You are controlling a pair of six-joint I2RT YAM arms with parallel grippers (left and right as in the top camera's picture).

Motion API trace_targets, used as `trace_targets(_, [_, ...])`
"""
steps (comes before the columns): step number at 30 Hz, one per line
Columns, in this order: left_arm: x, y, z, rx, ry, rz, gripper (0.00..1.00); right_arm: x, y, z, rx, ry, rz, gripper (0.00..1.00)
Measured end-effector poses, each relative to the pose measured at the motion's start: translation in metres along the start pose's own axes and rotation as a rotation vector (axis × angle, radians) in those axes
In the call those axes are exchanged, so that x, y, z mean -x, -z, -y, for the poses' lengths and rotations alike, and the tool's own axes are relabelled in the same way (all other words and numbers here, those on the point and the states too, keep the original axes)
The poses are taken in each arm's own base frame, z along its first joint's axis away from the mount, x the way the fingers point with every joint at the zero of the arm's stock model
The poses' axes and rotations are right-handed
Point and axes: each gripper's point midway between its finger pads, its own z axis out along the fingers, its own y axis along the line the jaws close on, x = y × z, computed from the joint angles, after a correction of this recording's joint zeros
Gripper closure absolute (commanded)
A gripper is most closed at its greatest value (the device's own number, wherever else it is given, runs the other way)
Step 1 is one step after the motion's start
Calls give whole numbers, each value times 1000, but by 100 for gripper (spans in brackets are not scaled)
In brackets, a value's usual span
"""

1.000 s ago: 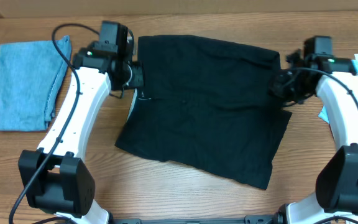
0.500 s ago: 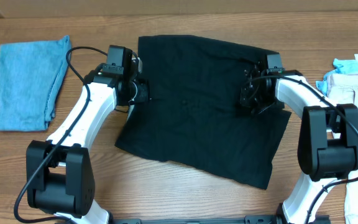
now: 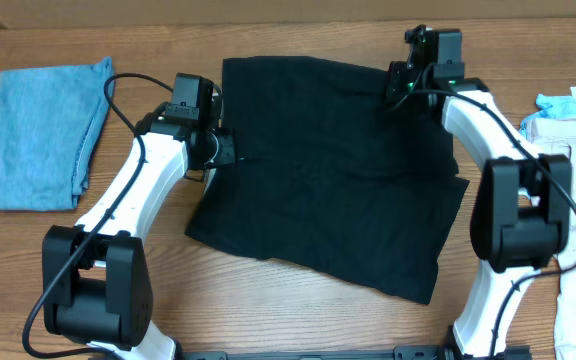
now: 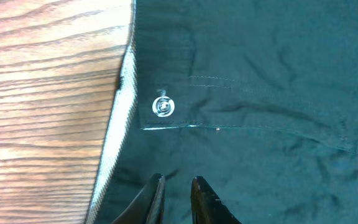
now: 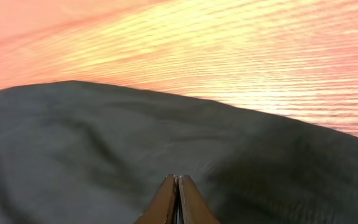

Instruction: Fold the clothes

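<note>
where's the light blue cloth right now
In the overhead view the light-blue cloth lies flat at the far left of the table, on the left arm's side, apart from the black garment spread in the middle.

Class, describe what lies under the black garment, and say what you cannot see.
The black garment lies spread on the wooden table, bare wood showing around its edges. Anything else beneath is hidden by the cloth.

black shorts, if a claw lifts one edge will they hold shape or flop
Probably floppy: the black shorts lie flat with soft wrinkles, so a lifted edge would likely drape. Likely light: the cloth looks thin. The metal snap may stiffen that spot slightly.
</note>
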Motion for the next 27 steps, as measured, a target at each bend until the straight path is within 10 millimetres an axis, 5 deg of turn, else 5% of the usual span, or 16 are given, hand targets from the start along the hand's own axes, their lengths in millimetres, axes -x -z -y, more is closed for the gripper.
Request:
trace_targets(3, [4, 0, -12, 72, 0, 21, 81, -36, -41, 31, -78, -21, -69, 96])
trace_targets(7, [7, 1, -19, 110, -1, 39, 81, -28, -44, 45, -98, -33, -34, 94])
trace_targets(10, [8, 1, -20, 119, -1, 42, 96, -20, -39, 44, -103, -35, -30, 75])
trace_targets(13, [2, 3, -27, 152, 0, 20, 90, 3, 15, 35, -119, -50, -44, 71])
trace_targets(15, [-2, 10, -27, 158, 2, 13, 87, 31, 78, 26, -124, -80, -3, 71])
trace_targets(18, [-1, 62, -21, 135, 11, 87, 75, 53, 188, 17, -139, -151, 63, 71])
trace_targets(19, [-3, 81, -20, 126, 29, 117, 71, 43, 212, 14, -149, -177, 36, 70])
trace_targets(21, [-24, 113, -22, 128, 67, 103, 37, 14, 235, 11, -169, -226, -57, 64])
trace_targets(27, [-74, 121, -34, 179, 109, -82, 9, -81, 259, 18, -286, -405, -418, 62])
